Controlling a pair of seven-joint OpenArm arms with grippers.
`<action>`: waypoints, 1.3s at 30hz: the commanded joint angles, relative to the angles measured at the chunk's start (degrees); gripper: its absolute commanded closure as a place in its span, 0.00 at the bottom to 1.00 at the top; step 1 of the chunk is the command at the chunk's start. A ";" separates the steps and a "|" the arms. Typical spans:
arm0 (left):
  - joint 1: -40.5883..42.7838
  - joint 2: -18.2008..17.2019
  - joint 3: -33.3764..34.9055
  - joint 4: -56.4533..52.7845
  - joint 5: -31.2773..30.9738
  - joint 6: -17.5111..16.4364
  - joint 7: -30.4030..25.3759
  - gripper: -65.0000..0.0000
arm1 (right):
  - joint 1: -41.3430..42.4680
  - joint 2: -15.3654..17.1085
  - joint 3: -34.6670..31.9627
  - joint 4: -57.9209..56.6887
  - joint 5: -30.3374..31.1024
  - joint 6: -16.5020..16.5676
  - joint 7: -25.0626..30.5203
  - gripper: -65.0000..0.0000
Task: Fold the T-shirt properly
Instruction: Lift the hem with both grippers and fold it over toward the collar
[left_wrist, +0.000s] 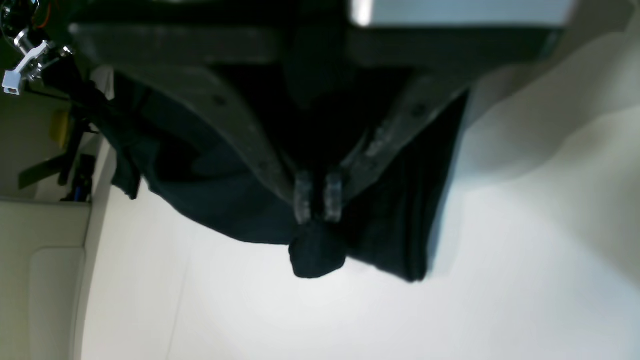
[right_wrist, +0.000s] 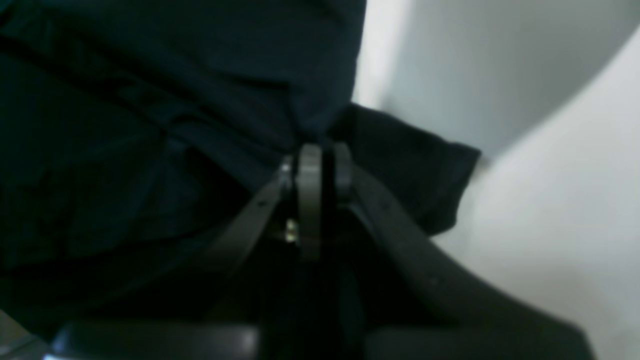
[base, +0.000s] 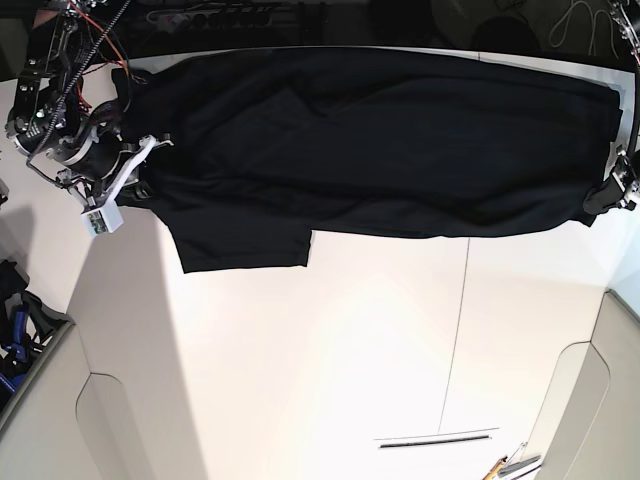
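Both claws clamped on the T-shirt (base: 380, 140), one per end, so the cloth is stretched wide across the top of the base view w/ most of the white bench (base: 330, 350) bare below it.

Near first, wrist views:
- Left claw (left_wrist: 318, 197): centre of frame, tips pinched together on a bunched nub of black fabric that pokes out just below them. Rest of the shirt hangs behind/around the fingers, white bench under it. Grip looks like a corner or hem pinch, prob enough to drag, not much margin.
- Right claw (right_wrist: 322, 167): centre of frame, tips closed tight w/ black cloth caught between. Shirt fills the left and upper part of that view; a flap (sleeve, I think) sticks out to the right of the tips over the bench.

Farther, base view:
- Right claw's arm is at upper left, left claw's at the right edge, well apart. Held that way to keep the shirt taut and flat, my read: pre-fold spread or mid fold carry.
- One sleeve hangs down lower left of the shirt, lying flat on the bench.
- Only plain black side showing, no print visible.
- Fold not done yet: shirt is full width, some wrinkles mid-body.
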 joint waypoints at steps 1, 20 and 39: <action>-0.72 -1.77 -0.39 0.96 -1.36 -0.65 -0.68 1.00 | 0.59 0.66 0.39 1.03 -0.55 -0.04 0.87 1.00; -0.74 -1.79 -1.84 0.96 -1.09 -0.65 -1.27 1.00 | 0.61 0.66 0.39 1.03 -9.29 -7.93 1.53 1.00; -0.72 -1.77 -5.57 0.96 -1.31 -0.65 1.33 0.65 | 0.63 0.66 0.37 2.62 -8.83 -7.98 1.16 0.62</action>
